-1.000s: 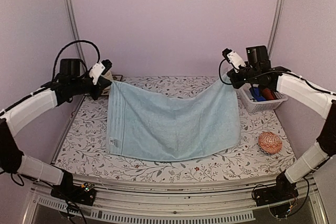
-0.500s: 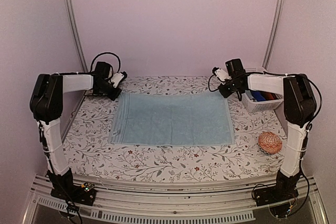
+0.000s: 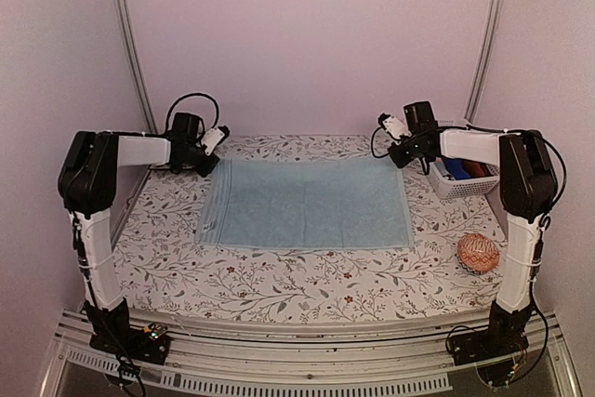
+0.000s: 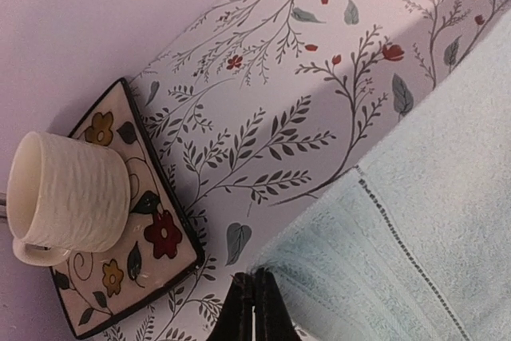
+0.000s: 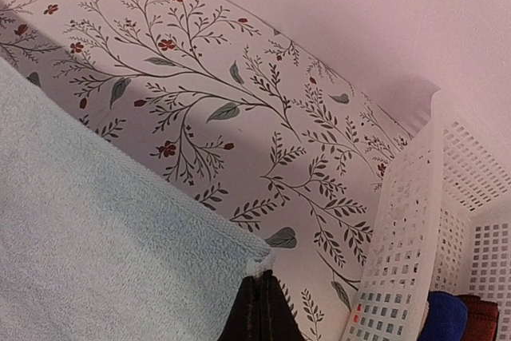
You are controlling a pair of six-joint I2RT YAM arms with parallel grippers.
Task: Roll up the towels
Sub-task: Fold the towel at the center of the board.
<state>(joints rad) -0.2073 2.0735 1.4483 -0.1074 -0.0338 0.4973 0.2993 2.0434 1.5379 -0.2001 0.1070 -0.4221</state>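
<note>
**Counter** (image 3: 279,290): flower-patterned, and it carries everything below.

**Pale blue towel** (image 3: 307,204): spread across the middle of the counter, its far edge still held up off it, long side running left to right. The far edge is near the back wall and no folds show.

**Left arm** (image 3: 139,148) and **right arm** (image 3: 469,144): each reaches low to one far corner of the towel.

**Basket** (image 3: 460,190): white, just beside the right far corner. A dark red item and a bright blue one lie inside; I cannot tell what they are.

**Ball** (image 3: 478,253): orange-pink, near the towel's right near corner but apart from it.

**Plate** (image 4: 152,229) and **cup** (image 4: 68,193): the cup stands upright on the plate, close to my left jaws.

**Left jaws**: clenched, with the towel's far-left corner meeting their tips.

**Right jaws**: clenched on the far-right corner, the hem pinched between the tips.

**Step in hand** (my judgement): laying the towel out flat, ready for rolling.
- I should release both corners together so the far edge lies straight.
- I should lift straight up so neither jaw drags the cloth.
- I should keep clear of the plate on the left and the basket on the right.
- For the roll, I should take one edge with both jaws level and turn it evenly, or the roll will skew into a cone.
</note>
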